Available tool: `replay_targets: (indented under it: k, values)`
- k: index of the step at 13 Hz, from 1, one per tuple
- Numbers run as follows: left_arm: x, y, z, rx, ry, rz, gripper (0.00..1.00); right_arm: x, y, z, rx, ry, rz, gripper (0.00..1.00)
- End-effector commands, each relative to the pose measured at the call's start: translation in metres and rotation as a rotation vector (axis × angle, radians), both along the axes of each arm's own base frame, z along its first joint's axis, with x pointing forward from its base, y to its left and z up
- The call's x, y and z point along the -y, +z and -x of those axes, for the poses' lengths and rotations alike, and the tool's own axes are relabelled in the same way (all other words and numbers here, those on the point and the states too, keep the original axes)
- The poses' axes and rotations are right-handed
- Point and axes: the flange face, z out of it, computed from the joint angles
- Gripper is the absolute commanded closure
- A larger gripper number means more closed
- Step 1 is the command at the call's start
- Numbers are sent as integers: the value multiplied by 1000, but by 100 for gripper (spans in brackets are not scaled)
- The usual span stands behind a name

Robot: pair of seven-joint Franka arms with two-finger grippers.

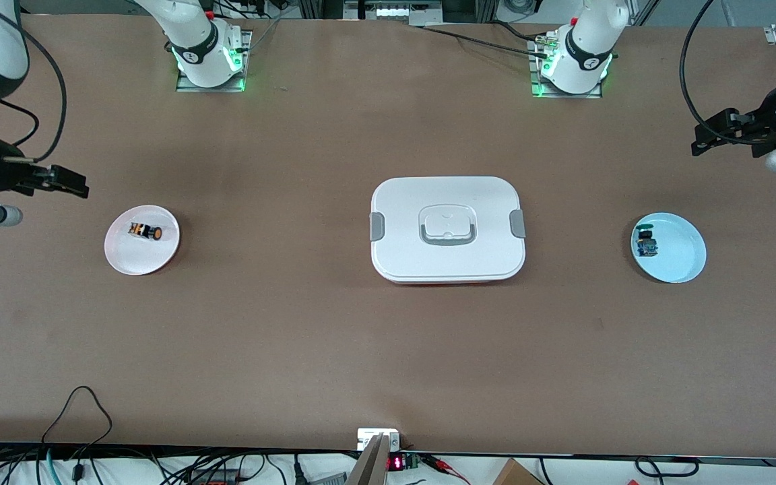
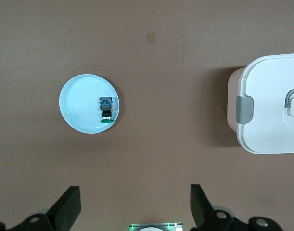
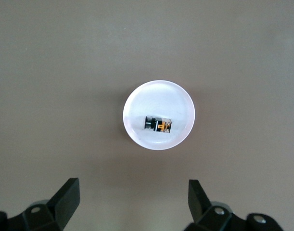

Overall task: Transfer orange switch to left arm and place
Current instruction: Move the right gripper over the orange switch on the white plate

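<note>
Brown table (image 1: 334, 350), box (image 1: 447, 229) at centre, orange switch (image 1: 145, 231) on pink plate (image 1: 125, 259), both grippers' fingers spread

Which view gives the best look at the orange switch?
The right wrist view: the orange switch lies near centre frame on the pale plate, seen from straight above. The front view shows it small on that plate toward the right arm's end of the table. The left wrist view does not show it.
</note>
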Motion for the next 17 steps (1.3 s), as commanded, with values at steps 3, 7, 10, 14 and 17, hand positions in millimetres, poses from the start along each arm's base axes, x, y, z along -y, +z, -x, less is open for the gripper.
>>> replay_targets:
  k: [3,7,10,14,17]
  values:
    - [0,6,-3,-5,13,10,0,8,-30,-13,-31,17,14,0]
    - [1,7,-3,-4,10,9,0,22,-86,-23,-39,26,11,0]
    - [1,7,-3,-4,10,11,0,29,-120,-16,-29,15,7,0]
    - [1,7,-3,-4,10,11,0,32,-178,-11,-20,19,7,0]
    - [1,8,-3,-2,10,9,0,31,-220,5,1,21,4,0]
